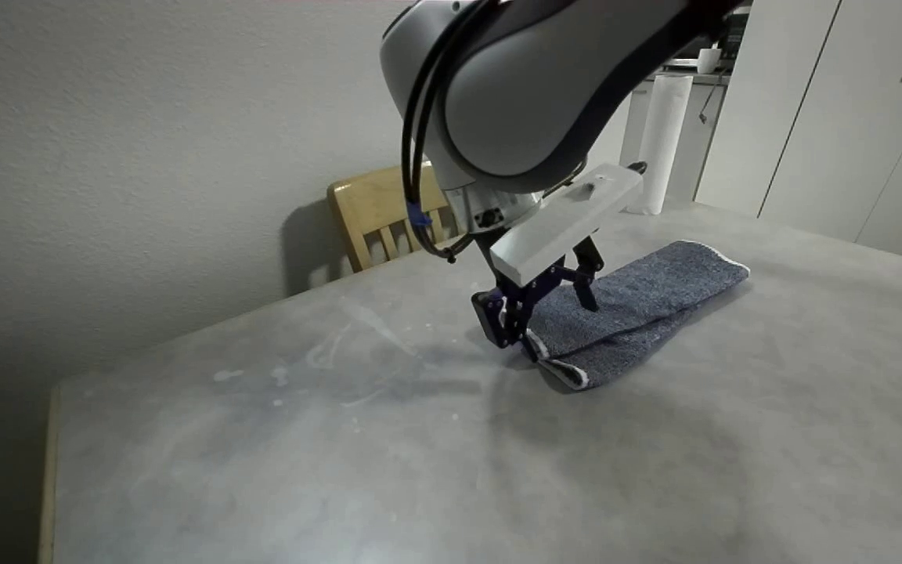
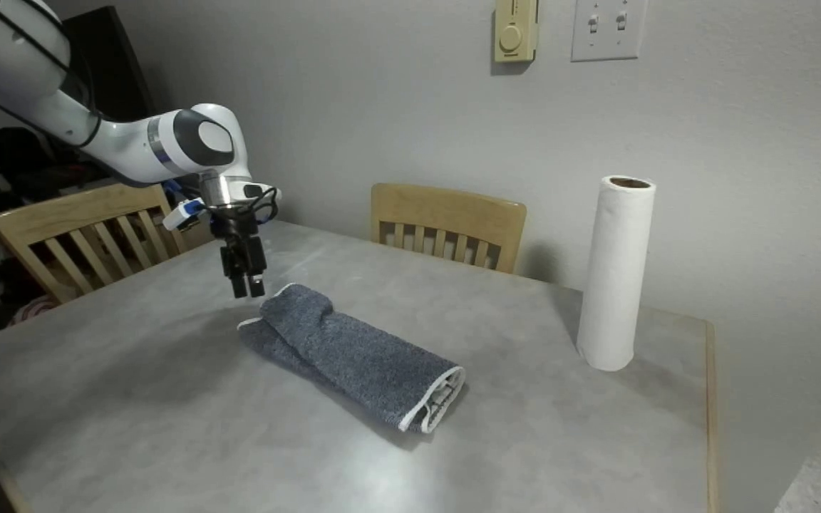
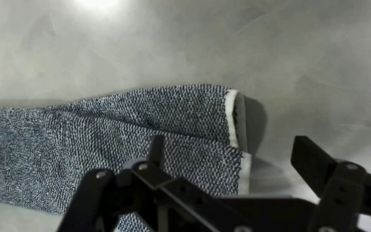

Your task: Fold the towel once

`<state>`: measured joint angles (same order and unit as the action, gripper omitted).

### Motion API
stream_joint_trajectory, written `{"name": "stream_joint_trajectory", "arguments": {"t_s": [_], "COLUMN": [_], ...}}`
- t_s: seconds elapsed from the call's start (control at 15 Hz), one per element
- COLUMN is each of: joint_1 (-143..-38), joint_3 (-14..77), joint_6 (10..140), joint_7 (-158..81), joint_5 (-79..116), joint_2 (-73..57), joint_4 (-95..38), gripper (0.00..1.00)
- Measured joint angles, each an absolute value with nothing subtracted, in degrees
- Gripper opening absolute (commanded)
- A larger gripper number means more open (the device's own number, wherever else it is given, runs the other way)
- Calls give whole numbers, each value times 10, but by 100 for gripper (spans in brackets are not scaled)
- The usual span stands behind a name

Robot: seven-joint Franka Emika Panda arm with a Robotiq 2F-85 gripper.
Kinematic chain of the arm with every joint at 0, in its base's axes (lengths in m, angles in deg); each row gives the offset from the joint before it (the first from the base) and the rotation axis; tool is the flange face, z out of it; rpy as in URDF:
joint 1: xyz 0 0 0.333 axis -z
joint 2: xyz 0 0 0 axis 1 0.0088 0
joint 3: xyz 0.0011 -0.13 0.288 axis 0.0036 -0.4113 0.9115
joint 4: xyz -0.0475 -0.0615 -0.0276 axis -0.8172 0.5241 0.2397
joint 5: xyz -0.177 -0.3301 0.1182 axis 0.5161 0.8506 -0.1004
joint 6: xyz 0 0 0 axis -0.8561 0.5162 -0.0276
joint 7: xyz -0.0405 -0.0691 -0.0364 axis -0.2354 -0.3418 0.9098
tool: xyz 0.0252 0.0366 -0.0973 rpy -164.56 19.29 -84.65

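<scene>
1. We have the towel [image 2: 357, 356] lying on the counter [image 2: 560, 442], doubled along its length; in an exterior view its middle sits at about 4 o'clock from the pincer [image 2: 249, 291].
2. Our pincer is released, holding nothing: in the wrist view its fingers [image 3: 311, 164] stand wide apart, one toward 9 o'clock over the cloth, one toward 3 o'clock past the pale trim [image 3: 244, 174].
3. We judge the single fold made or nearly so, though not squarely: at the trimmed end the lower layer [image 3: 185, 111] pokes out toward 12 o'clock in the wrist view.
4. If we clench here lower down, we may catch every layer at once, because their edges lie close; a pull would drag the whole towel.
5. If we nip only the top layer [image 3: 198, 161] and lift, the fold could come undone, since we see nothing weighing it down.
6. We cannot tell exactly how high we stand above the cloth. Clenching too high would catch air; pressing too low would pin the towel against the counter.
7. Should we sweep toward 9 o'clock while low, the finger over the cloth might snag and rumple it.
8. The paper roll [image 2: 613, 278] stands well apart, between 2 and 3 o'clock from the towel in an exterior view; we judge it safe.
</scene>
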<state>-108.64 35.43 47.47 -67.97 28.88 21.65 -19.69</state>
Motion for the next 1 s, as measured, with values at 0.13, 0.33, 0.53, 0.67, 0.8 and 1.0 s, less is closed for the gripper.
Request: {"name": "stream_joint_trajectory", "arguments": {"t_s": [0.13,0.33,0.53,0.67,0.8,1.0], "joint_1": [-1087,-1088,-1089,-1090,-1091,-1092], "joint_3": [354,354,354,352,352,349], "joint_6": [475,471,460,453,443,426], "joint_7": [-680,-679,-679,-679,-679,-679], "joint_5": [289,289,289,289,289,290], "joint_2": [223,240,255,262,265,272], "joint_4": [-195,-186,-172,-165,-159,-148], "gripper": [100,100,100,100,100,100]}}
